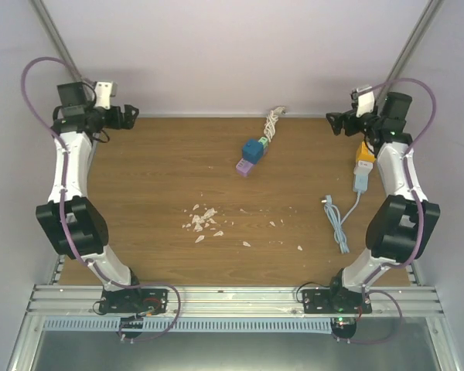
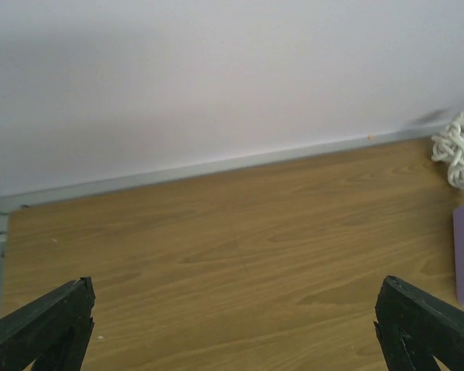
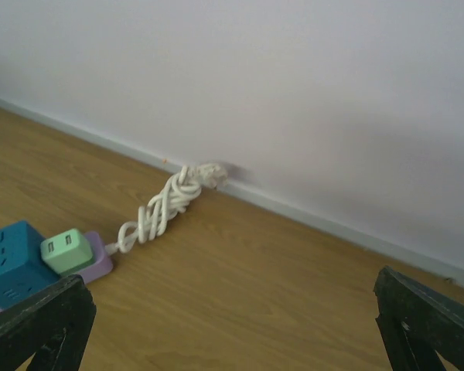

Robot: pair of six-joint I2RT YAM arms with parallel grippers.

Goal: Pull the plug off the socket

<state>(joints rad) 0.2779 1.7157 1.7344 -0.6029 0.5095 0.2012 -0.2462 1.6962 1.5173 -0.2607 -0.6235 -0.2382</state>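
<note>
Purple plastic socket strip (image 1: 246,167) lies a little right of centre in the upper half of the top view, on the brown wood-grain table (image 1: 155,193). 2 plugs sit in it side by side: a blue cube-shaped plug (image 1: 253,149) and a smaller mint-green square plug (image 1: 265,142), the green one nearer the back wall. From that end of the strip a white knotted bundle of cord (image 1: 274,120) runs up to the table's far edge.

Nothing touches the strip. The left gripper (image 1: 131,116) hangs at the upper left of the top view, well apart from the strip, jaws spread wide and holding nothing. The right gripper (image 1: 332,122) hangs at the upper right, nearer the cord bundle but apart from it, also spread wide and bare.

Below the right gripper, along the right edge, lies an orange-and-yellow block (image 1: 363,152) joined to a pale blue adapter (image 1: 360,179), with a pale blue cable (image 1: 337,222) trailing toward the lower right. Pale crumbs (image 1: 203,220) are scattered at the table's centre.
</note>
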